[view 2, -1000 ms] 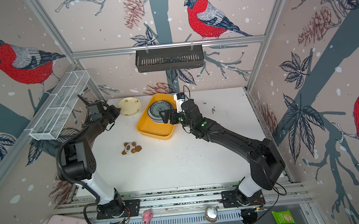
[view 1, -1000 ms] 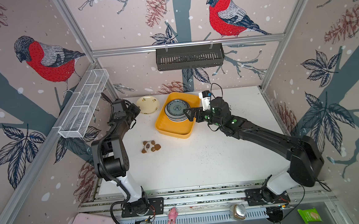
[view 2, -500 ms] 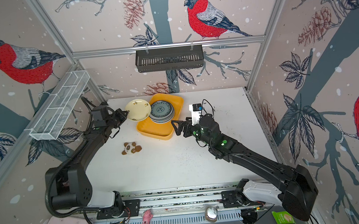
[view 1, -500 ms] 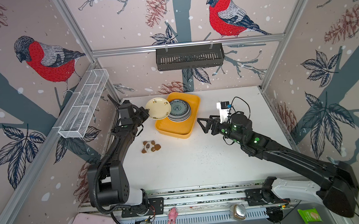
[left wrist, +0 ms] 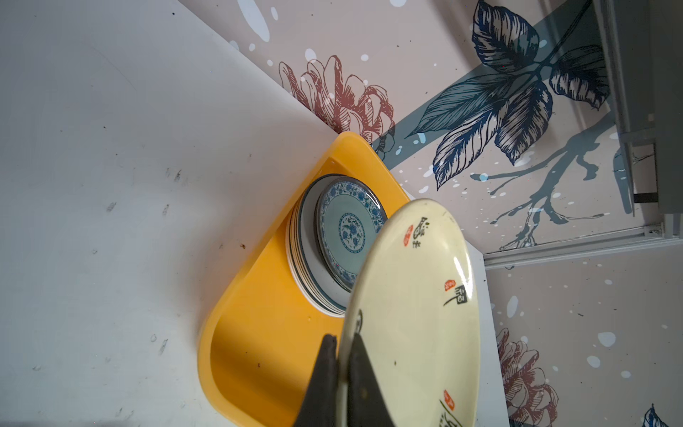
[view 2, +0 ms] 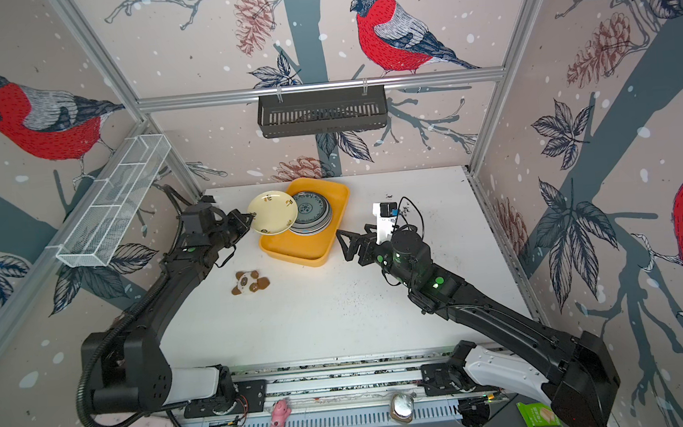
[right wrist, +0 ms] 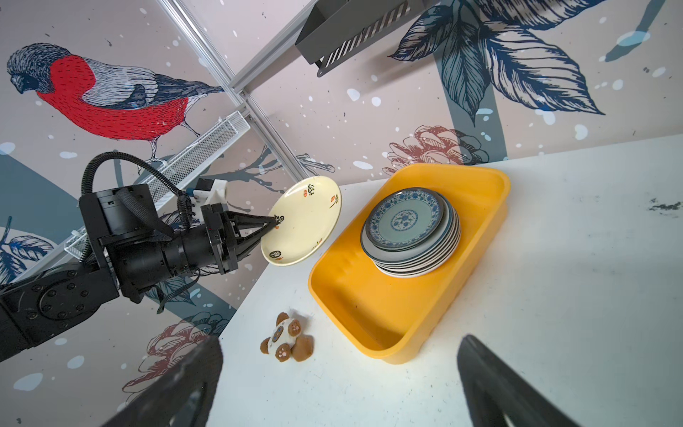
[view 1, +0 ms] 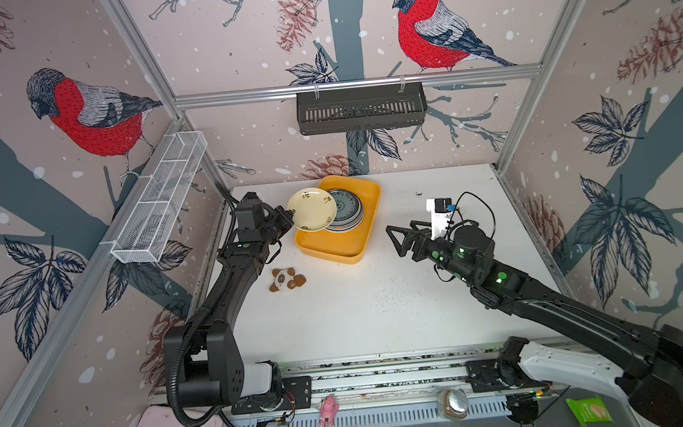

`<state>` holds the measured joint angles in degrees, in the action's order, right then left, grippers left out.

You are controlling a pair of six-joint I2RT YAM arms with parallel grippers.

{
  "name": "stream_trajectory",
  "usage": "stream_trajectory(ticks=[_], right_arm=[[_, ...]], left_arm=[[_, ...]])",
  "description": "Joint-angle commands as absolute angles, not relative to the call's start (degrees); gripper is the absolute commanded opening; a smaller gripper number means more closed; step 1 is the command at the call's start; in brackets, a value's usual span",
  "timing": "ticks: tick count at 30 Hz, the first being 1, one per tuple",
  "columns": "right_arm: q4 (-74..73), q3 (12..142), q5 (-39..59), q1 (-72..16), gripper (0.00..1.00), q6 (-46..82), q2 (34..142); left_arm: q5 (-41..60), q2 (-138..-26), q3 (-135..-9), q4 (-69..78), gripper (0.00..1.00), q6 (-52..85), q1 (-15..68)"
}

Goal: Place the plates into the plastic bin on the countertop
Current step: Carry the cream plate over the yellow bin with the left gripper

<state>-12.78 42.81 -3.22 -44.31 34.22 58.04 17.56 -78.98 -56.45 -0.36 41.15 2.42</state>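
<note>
Pinching the rim of a glossy, round cream plate, our left end effector holds it tilted above the smooth yellow-orange plastic bin by the bench's far edge. We see a stack of shallow plates inside, teal-patterned on top. Our right end effector hangs spread, empty.

Arm stretched forward, left hand pinches a plate rim; right hand hovers, jaws spread wide.
</note>
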Motion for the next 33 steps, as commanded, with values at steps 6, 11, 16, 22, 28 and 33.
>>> stream_trajectory(ticks=[6,11,16,22,28,33], right_arm=[[-13.62,39.87,-3.1,-41.21,1.0,34.71,54.88],[-13.16,38.59,-1.77,-38.59,1.0,34.96,52.81],[-11.74,37.37,-0.53,-35.63,1.0,35.15,50.85],[-10.77,36.39,1.08,-32.32,1.0,35.42,48.98],[-10.35,36.59,2.02,-29.99,1.0,34.81,48.83],[-10.72,36.04,2.22,-28.99,1.0,35.46,48.87]], left_arm=[[14.9,-81.27,-60.41,0.57,0.0,42.15,4.86],[14.22,-82.08,-61.22,0.62,0.0,42.45,5.86],[13.45,-83.54,-62.66,0.09,0.0,42.28,7.17],[13.05,-87.22,-65.0,1.11,0.0,42.76,9.49],[13.0,-93.77,-68.91,1.53,0.0,43.37,11.54],[12.57,-99.91,-73.16,2.08,0.0,43.69,12.04]])
